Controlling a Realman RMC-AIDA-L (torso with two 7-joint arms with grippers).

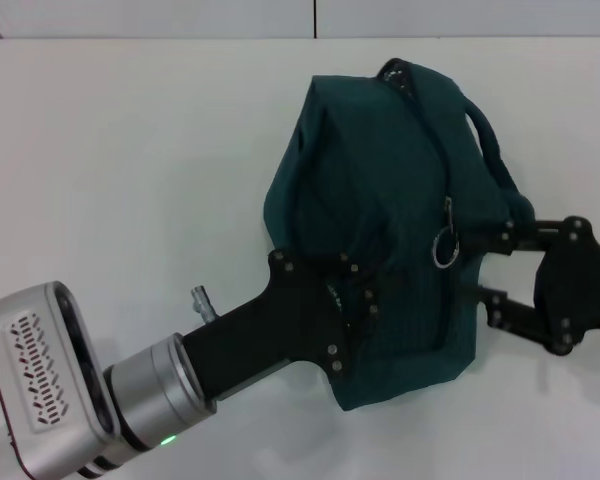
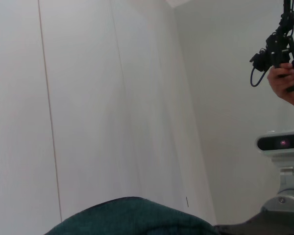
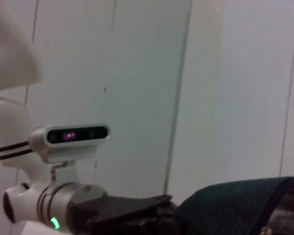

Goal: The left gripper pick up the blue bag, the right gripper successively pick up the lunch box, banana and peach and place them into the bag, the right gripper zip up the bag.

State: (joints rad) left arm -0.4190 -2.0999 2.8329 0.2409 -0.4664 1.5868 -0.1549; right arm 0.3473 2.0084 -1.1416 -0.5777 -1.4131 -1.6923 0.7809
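Two claws (image 1: 365,310) (image 1: 490,270) flanking blue bag (image 1: 380,200)

The head view is bright and evenly lit from above; the white desk (image 1: 130,150) is nearly washed out and carries only a faint, soft shadow along the lower edge of the blue bag (image 1: 380,200). The bag's dark teal fabric keeps its folds legible, and its metal ring pull (image 1: 446,248) catches a small highlight. The left wrist view is pale and flat, with the near bag fabric (image 2: 132,218) soft and out of focus. The right wrist view is dimmer, with a cool greenish tone, and looks hazy throughout.
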